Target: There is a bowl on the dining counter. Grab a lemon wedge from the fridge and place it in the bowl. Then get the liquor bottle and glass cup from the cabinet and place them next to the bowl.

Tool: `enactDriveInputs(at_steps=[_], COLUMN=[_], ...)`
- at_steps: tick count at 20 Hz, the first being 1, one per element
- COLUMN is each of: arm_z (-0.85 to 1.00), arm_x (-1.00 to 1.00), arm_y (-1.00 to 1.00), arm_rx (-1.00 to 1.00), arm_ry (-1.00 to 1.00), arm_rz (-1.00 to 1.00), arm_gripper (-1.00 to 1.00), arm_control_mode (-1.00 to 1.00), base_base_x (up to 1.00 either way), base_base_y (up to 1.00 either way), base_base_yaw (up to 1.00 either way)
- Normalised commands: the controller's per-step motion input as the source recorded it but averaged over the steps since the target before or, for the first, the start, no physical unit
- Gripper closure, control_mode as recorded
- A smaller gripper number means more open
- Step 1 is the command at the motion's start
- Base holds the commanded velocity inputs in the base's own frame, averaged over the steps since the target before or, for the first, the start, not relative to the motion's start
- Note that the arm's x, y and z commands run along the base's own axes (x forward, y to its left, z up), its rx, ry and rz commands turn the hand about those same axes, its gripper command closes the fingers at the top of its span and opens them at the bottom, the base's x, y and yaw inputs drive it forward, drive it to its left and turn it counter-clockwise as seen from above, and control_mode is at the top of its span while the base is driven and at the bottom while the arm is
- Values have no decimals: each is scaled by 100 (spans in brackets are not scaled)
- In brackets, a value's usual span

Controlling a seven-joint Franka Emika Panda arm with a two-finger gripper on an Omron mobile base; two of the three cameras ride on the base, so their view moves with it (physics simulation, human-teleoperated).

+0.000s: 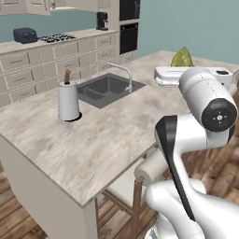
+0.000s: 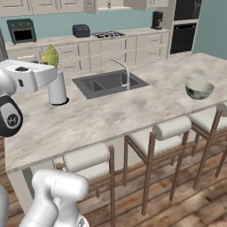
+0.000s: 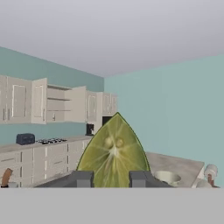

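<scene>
In the left base view the long beige marbled bench (image 1: 93, 135) runs across the picture, with the dark sink basin (image 1: 108, 88) and its slim metal tap (image 1: 122, 73) set into it. A white paper-towel roll (image 1: 68, 100) with a brown post stands upright on the bench, left of the sink. The white arm rises at the lower right, and its hand reaches level over the far part of the bench; above that hand pokes the pointed yellow-green lemon wedge (image 1: 182, 58) (only its upper half clears the white casing).

In the right base view the same bench (image 2: 111, 111) lies ahead, with three stools tucked under its near edge. The pale grey-green bowl (image 2: 199, 88) sits on the bench towards the right end, well apart from the sink (image 2: 108, 83). At the left edge the white hand juts in, and the lemon wedge (image 2: 50, 56) stands up from it, beside the paper-towel roll (image 2: 57, 90). A toaster (image 2: 81, 30) rests on the rear counter.

In the hand view the gripper (image 3: 112, 178) is clamped on the lemon wedge (image 3: 114, 153), its two dark fingertips (image 3: 82, 178) pressing either side of the wedge's broad base, cut face towards the camera, point up. Behind, the cream upper cabinet (image 3: 57, 104) hangs with doors swung open, and the bowl (image 3: 167, 177) shows low right on the bench.
</scene>
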Motion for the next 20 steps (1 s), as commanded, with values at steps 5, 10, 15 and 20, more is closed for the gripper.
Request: enactDriveInputs(at_steps=[5,10,15,20], arm_z=[0,0,0,0], arm_x=[0,0,0,0], arm_y=[0,0,0,0], arm_rx=[0,0,0,0], arm_ry=[0,0,0,0], arm_rz=[0,0,0,0], arm_gripper=[100,100,100,100], arm_control_mode=[100,100,100,100], base_base_x=[37,-20,-52,-2], base_base_y=[-100,-100,-100,-95], base_base_yaw=[0,0,-1,0])
